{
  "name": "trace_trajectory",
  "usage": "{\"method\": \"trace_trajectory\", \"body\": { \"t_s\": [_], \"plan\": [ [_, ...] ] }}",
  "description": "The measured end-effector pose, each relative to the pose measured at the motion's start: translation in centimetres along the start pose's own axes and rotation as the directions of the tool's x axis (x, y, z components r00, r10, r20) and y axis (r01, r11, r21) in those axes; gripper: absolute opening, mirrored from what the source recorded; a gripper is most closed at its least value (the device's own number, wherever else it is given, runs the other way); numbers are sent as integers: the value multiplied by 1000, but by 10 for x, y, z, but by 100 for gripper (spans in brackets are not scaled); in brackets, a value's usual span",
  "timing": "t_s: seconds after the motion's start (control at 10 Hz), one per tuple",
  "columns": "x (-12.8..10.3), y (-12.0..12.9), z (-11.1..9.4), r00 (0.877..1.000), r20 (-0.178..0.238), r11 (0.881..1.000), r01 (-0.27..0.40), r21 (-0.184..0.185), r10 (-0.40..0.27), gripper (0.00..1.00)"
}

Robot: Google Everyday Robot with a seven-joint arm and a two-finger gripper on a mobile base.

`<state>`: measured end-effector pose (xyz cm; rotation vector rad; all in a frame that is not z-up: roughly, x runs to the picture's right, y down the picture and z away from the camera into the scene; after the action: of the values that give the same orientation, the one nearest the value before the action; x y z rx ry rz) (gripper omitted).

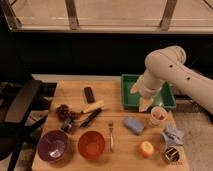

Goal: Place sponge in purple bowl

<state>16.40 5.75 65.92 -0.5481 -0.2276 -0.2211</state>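
The blue sponge (134, 125) lies flat on the wooden table, right of centre. The purple bowl (53, 145) stands empty at the table's front left corner. My gripper (145, 104) hangs from the white arm and points down over the front edge of the green tray (169, 98). It is above and slightly behind the sponge and holds nothing that I can see.
An orange-red bowl (91, 144) stands next to the purple bowl, with a fork (111, 135) to its right. A white cup (158, 116), blue cloth (172, 135), orange fruit (146, 148) and can (172, 155) are at the right. A black chair (24, 102) stands left of the table.
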Motion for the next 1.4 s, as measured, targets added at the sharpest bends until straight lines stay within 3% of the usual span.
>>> {"method": "trace_trajectory", "body": {
  "t_s": [0.4, 0.8, 1.0, 1.2, 1.4],
  "plan": [
    [-1, 1, 1, 1000, -3, 1000, -7, -2, 7, 65],
    [-1, 20, 46, 991, 19, 991, -131, -2, 131, 65],
    [5, 32, 75, 978, 16, 978, -210, -2, 210, 65],
    [10, 35, 86, 965, 17, 965, -263, 1, 263, 65],
    [13, 35, 91, 936, 14, 936, -353, -4, 353, 65]
  ]
}}
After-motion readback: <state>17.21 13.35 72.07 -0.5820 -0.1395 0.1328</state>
